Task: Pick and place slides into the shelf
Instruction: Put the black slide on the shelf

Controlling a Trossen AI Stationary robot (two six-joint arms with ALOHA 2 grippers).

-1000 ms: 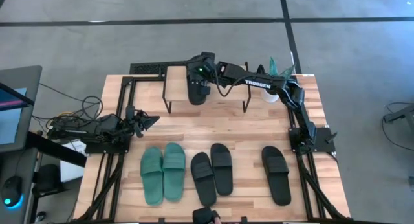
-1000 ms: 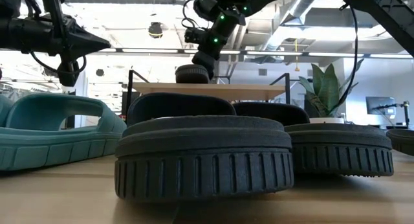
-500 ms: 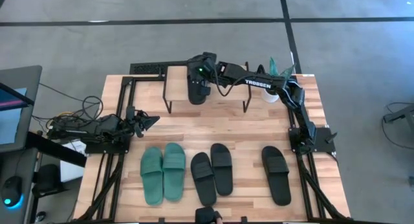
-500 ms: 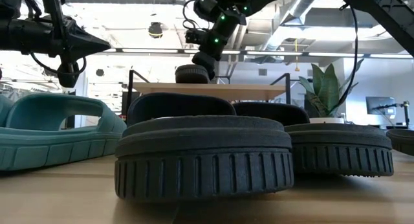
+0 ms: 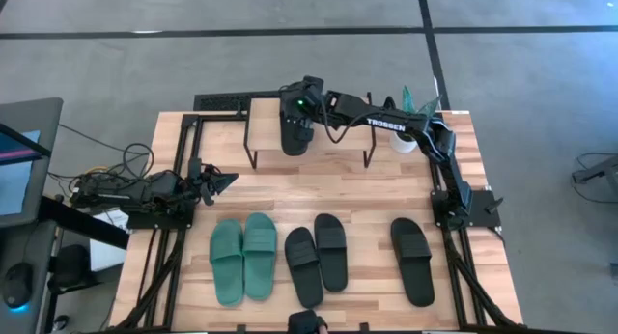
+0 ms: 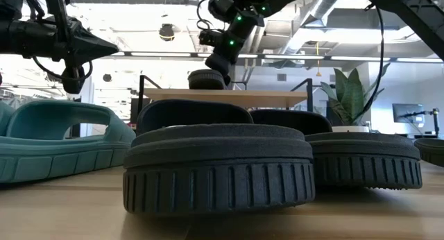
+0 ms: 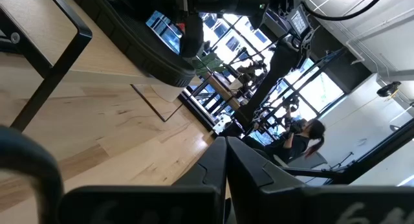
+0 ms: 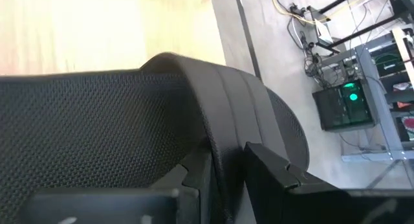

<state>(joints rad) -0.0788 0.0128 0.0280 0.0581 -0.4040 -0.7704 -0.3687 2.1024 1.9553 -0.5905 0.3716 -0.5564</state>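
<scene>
A black slide [image 5: 294, 133] lies lengthwise on the shelf [image 5: 263, 127], a low light-wood rack at the table's far side. My right gripper [image 5: 301, 110] is shut on the slide from above. In the low view the slide's end [image 6: 207, 79] meets the shelf's top [image 6: 263, 96]; I cannot tell whether it rests there. A green pair of slides [image 5: 243, 259], a black pair [image 5: 317, 260] and a single black slide [image 5: 412, 261] lie soles down near the front edge. My left gripper [image 5: 230, 180] waits shut at the table's left, pointing level. My right gripper pinches the slide's wide strap at its edge [image 8: 223, 143]. One finger [image 8: 194, 179] is under the strap on the footbed side, and the other finger [image 8: 275, 172] is on the strap's outside. The fingers slant down from the far right. The slide lies level over the shelf top.
A small potted plant in a white pot [image 5: 413, 131] stands to the right of the shelf, under my right arm. Black frame rails [image 5: 174, 237] run along both table sides. A bare strip of tabletop [image 5: 319, 184] lies between the shelf and the row of slides.
</scene>
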